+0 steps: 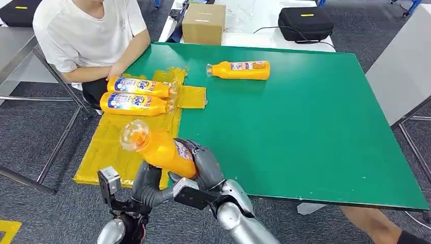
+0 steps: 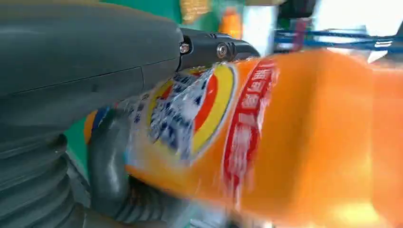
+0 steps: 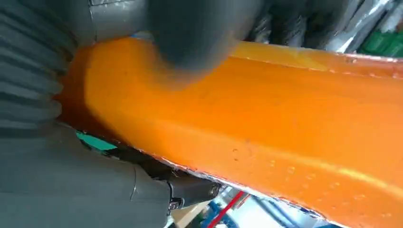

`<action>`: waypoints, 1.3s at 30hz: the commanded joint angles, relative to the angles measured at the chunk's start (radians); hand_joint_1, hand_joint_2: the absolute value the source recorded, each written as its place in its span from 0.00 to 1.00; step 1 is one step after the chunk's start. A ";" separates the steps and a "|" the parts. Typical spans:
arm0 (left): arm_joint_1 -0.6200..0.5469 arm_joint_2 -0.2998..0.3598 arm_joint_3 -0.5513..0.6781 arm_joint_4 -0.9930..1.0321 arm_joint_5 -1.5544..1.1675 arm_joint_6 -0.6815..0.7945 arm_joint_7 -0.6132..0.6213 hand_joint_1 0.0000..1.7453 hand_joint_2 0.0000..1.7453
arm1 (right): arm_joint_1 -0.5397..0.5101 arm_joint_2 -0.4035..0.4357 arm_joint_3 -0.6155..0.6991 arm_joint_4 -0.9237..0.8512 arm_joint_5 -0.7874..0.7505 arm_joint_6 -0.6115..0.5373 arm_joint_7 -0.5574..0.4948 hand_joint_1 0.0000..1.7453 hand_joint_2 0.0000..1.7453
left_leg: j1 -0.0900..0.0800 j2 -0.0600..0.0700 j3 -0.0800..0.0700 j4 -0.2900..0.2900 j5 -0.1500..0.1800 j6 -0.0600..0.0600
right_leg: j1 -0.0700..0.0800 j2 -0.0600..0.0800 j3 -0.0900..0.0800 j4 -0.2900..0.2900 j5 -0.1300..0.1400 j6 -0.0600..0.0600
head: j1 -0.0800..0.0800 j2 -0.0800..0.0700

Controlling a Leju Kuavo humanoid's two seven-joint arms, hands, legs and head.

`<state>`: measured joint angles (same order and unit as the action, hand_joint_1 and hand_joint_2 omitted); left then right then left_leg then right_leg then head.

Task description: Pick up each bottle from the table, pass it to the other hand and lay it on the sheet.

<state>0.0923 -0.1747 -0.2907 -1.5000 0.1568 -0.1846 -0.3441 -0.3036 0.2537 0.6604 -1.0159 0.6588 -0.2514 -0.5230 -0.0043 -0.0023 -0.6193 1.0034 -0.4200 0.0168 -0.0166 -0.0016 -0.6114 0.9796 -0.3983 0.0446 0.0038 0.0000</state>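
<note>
An orange bottle (image 1: 161, 150) with a clear cap hangs tilted over the table's near left corner, cap toward the yellow sheet (image 1: 104, 148). My right hand (image 1: 205, 163) wraps its base, and my left hand (image 1: 147, 186) is open below it. Up close, the bottle (image 2: 309, 142) lies in my left hand (image 2: 71, 57), label showing. The bottle (image 3: 261, 128) also sits in my right hand (image 3: 62, 180), its thumb across the top. Two more bottles (image 1: 137, 86) (image 1: 133, 103) lie side by side on the sheet. Another bottle (image 1: 240, 70) lies on the green table (image 1: 305, 127).
A person in a white shirt (image 1: 86, 30) sits at the table's far left corner, an arm resting beside the laid bottles. A cardboard box (image 1: 204, 23) and a black case (image 1: 305, 23) stand on a white table behind. Metal table legs (image 1: 61, 142) stand left.
</note>
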 commanded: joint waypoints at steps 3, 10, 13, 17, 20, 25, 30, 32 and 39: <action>-0.055 -0.006 -0.003 0.046 -0.017 0.049 0.020 0.00 1.00 | -0.048 0.004 0.124 0.073 0.008 0.000 0.004 1.00 1.00 | 0.001 0.000 0.004 0.000 -0.001 -0.001 | 0.001 -0.001 0.004 -0.001 -0.001 -0.002 | 0.000 0.000; -0.060 -0.018 0.000 0.035 -0.049 0.086 0.001 0.00 1.00 | -0.047 0.007 0.147 0.063 -0.009 0.012 0.007 1.00 1.00 | 0.001 0.000 0.002 0.000 -0.001 -0.001 | 0.001 -0.001 0.003 -0.001 -0.001 -0.001 | 0.000 0.000; -0.062 -0.021 0.005 0.032 0.039 0.038 0.020 0.00 1.00 | -0.052 0.007 0.165 0.084 -0.021 0.009 0.015 1.00 1.00 | 0.001 0.000 0.004 0.000 -0.002 -0.001 | 0.001 -0.001 0.005 -0.001 -0.002 -0.002 | -0.001 0.000; -0.066 -0.023 0.014 0.021 0.076 0.028 0.006 0.00 1.00 | -0.055 0.010 0.171 0.108 -0.024 -0.007 0.011 1.00 1.00 | 0.001 0.000 0.004 0.000 -0.001 -0.001 | 0.001 -0.001 0.004 -0.001 -0.002 -0.002 | -0.001 0.000; -0.063 -0.024 0.021 0.017 0.136 -0.001 0.014 0.60 1.00 | -0.055 0.012 0.171 0.118 -0.029 -0.020 0.012 0.13 1.00 | 0.001 -0.001 0.003 0.000 -0.001 -0.001 | 0.001 -0.002 0.004 -0.001 -0.001 -0.002 | 0.000 0.000; -0.061 -0.026 0.039 0.009 0.210 -0.031 0.025 1.00 1.00 | -0.049 0.017 0.173 0.131 -0.017 -0.068 0.023 0.00 0.00 | 0.001 -0.001 0.004 -0.001 -0.001 -0.001 | 0.001 -0.001 0.003 -0.001 -0.001 -0.001 | 0.000 0.000; -0.066 -0.028 0.071 0.021 0.218 -0.012 0.028 1.00 1.00 | -0.039 0.015 0.172 0.128 -0.007 -0.088 0.033 0.00 0.00 | 0.002 -0.001 0.005 0.000 -0.002 -0.001 | 0.002 -0.001 0.005 -0.001 -0.002 -0.002 | -0.001 0.000; -0.067 -0.024 0.089 0.026 0.203 0.009 0.024 1.00 1.00 | -0.035 0.014 0.172 0.127 0.002 -0.105 0.036 0.00 0.00 | 0.002 -0.001 0.005 0.000 -0.002 -0.002 | 0.002 -0.002 0.006 -0.001 -0.003 -0.002 | 0.000 0.000; -0.089 0.011 0.140 0.048 -0.004 0.116 -0.040 1.00 1.00 | -0.020 0.004 0.172 0.103 0.029 -0.126 0.045 0.00 0.00 | 0.001 -0.001 0.004 -0.001 -0.001 -0.001 | 0.001 -0.001 0.004 -0.001 -0.001 -0.002 | 0.000 0.000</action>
<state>0.0701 -0.1987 -0.2121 -1.5038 0.3299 -0.1652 -0.3311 -0.3252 0.2819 0.7965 -0.9514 0.6672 -0.3670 -0.4906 -0.0043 -0.0020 -0.6196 1.0034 -0.4200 0.0168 -0.0166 -0.0014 -0.6123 0.9797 -0.3983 0.0444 0.0034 0.0000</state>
